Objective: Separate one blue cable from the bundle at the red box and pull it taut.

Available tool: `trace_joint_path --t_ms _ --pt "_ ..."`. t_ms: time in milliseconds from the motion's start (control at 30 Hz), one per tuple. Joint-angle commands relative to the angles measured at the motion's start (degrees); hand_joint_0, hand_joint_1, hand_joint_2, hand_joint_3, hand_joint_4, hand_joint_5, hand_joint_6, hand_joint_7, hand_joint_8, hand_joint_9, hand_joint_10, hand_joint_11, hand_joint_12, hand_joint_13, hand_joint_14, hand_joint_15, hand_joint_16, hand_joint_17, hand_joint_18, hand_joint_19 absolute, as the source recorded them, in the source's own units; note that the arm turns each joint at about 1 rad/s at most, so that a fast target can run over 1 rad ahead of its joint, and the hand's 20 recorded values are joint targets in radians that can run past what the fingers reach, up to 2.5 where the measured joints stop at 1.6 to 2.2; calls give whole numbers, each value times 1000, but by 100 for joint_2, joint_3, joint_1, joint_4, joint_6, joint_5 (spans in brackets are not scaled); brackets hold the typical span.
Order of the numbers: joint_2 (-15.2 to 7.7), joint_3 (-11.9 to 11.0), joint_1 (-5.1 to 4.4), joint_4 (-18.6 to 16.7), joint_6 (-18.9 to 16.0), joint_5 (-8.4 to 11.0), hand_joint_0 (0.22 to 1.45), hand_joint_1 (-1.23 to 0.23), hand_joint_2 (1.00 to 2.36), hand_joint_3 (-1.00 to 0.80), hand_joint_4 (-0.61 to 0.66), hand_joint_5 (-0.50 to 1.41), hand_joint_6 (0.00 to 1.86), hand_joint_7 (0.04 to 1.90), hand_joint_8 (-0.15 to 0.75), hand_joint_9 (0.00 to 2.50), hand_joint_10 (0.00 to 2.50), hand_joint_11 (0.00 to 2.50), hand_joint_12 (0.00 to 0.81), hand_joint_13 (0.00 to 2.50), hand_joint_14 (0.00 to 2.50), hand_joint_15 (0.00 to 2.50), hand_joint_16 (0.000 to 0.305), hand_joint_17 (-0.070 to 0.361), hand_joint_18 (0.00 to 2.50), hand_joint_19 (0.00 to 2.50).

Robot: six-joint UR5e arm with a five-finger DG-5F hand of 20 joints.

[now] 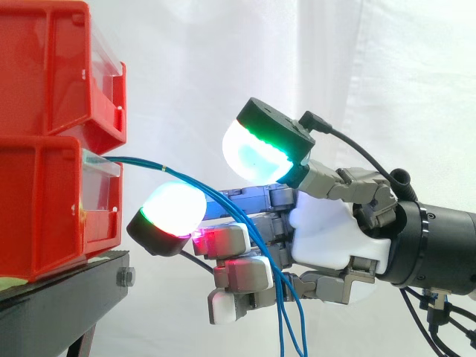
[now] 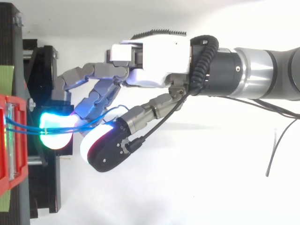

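The blue cables come out of the front of the lower red box. They arc outward together, then drop across my robot hand and hang free below it. From above, they run from the box lip toward the hand as a tight group, and I can't count the strands there. Whether the robot hand is grasping one of them or they are only draped through it, I cannot tell.

I judge these cables to be thin, light and limp, with slick jackets. One would slip through a loose hold, and they would tangle with each other easily. The best place to take one looks to be lower down below the hand, where the side view shows separate strands, not the arc between box and hand where they run bunched.

The edges to mind are the box's front lip and the corner of the black stand, both near the hand. The open room lies away from the box, back along the arm's line, with only the white curtain behind. That is the way I'd draw a cable tight.
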State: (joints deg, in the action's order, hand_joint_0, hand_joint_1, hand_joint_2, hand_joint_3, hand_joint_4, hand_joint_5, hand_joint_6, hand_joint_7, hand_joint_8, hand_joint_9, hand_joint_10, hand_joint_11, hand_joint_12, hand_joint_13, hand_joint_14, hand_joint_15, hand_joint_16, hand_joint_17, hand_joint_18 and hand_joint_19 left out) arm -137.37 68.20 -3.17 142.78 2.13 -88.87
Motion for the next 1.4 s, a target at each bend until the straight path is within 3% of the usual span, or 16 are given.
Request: trace_joint_path --t_ms 0,400,767,1100,1367 --pt "0 -26 -8 40 -2 -8 631 -690 1013 -327 245 -187 502 1105 315 868 2 1602 384 1080 20 1287 53 120 749 675" --pt "0 -62 -17 40 -20 -17 646 -686 1019 -175 198 -169 515 1282 316 878 27 1663 378 1106 20 1313 55 123 782 708" --pt "0 -229 27 233 -20 -96 616 -659 1014 -327 204 -187 645 1141 317 906 89 1637 380 1147 20 1323 56 125 820 704" --pt "0 -237 27 233 -28 -104 639 -640 1018 -245 198 -200 763 1038 319 944 142 1630 379 1171 20 1318 56 126 855 717" --pt "0 -229 45 251 -20 -104 682 -759 1020 -202 201 -219 828 1015 319 917 175 1655 382 1182 21 1317 56 126 900 712"
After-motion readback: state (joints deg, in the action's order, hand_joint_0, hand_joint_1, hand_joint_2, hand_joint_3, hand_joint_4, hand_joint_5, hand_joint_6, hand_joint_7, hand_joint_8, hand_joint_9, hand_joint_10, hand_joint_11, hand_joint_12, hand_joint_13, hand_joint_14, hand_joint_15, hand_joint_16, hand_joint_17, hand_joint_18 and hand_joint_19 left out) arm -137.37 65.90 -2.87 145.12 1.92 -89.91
